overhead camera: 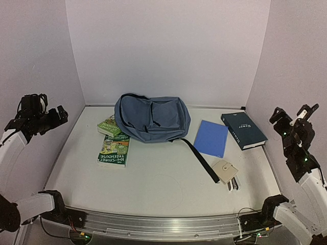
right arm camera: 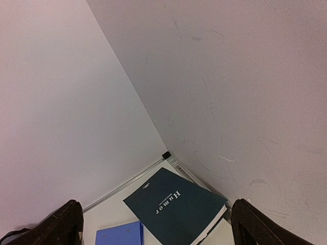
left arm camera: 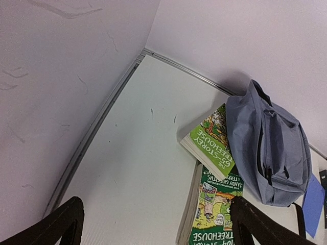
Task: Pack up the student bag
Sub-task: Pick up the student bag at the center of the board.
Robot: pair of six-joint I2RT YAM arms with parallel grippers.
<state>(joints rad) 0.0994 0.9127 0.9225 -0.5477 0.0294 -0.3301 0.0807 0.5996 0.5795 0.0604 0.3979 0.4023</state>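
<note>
Centrally toward table [overhead camera: 153, 173] rear: bag [overhead camera: 152, 119] flat, left edge over a green book [overhead camera: 109, 125]; left gripper [overhead camera: 51, 108] and right gripper [overhead camera: 294, 113] raised at either side, jaws spread wide, empty.

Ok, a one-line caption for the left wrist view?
Open left tool over the table, two overlapping green books lying beside the blue backpack.

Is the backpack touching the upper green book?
Touching. The left wrist view shows the backpack lying over the upper green book, hiding one edge.
</note>
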